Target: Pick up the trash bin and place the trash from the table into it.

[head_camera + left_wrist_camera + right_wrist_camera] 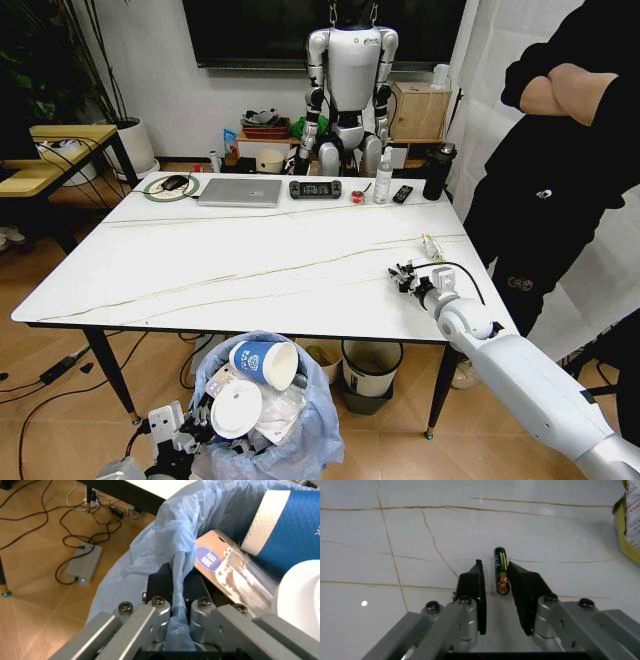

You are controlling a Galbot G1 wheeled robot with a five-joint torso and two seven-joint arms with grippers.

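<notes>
The table (pixel 250 265), a broad rectangle of white marble-look top with thin veins and slim black legs, carries a laptop (pixel 240 192), a spray bottle (pixel 383 178) and a dark flask (pixel 438 171) along its far edge. Below its near edge hangs the trash bin (pixel 300 440), round and lined with a crinkled light-blue bag. In it lie a blue-and-white paper cup (pixel 266 362), a flat white lid (pixel 236 409) and a clear wrapper (pixel 235 573). The left gripper (pixel 178 428) is at the bin's left rim, its fingers (pixel 161 581) pinching the bag-covered edge. On the table near its right edge, the right gripper (pixel 404 276) rests low with jaws spread on either side of a small green and orange battery (pixel 500 570). Under the table beyond the bin stand two other bins (pixel 370 368).
</notes>
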